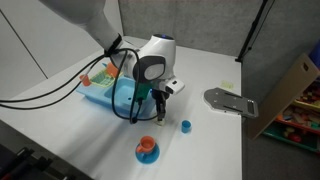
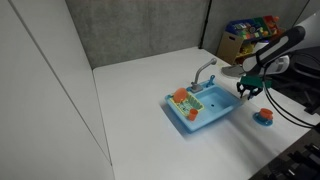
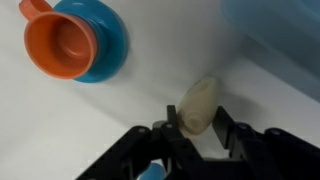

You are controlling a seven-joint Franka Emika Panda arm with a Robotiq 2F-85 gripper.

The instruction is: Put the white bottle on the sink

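The white bottle [image 3: 198, 103], small and cream-coloured, sits between my gripper's [image 3: 195, 120] black fingers in the wrist view, and both fingers are closing on it. In both exterior views the gripper [image 1: 160, 102] [image 2: 247, 90] hangs a little above the white table, just beside the light-blue sink [image 1: 103, 100] [image 2: 213, 112] at its basin end. The bottle itself shows under the fingertips in the first exterior view, but not clearly in the second. A blurred edge of the sink [image 3: 278, 40] fills the upper right of the wrist view.
An orange cup on a blue saucer [image 1: 147, 150] [image 2: 264, 117] [image 3: 72, 42] stands near the gripper. A small blue cup [image 1: 185, 126] stands beside it. A grey flat piece [image 1: 228, 100] lies further off. A toy shelf [image 2: 250, 30] stands behind the table.
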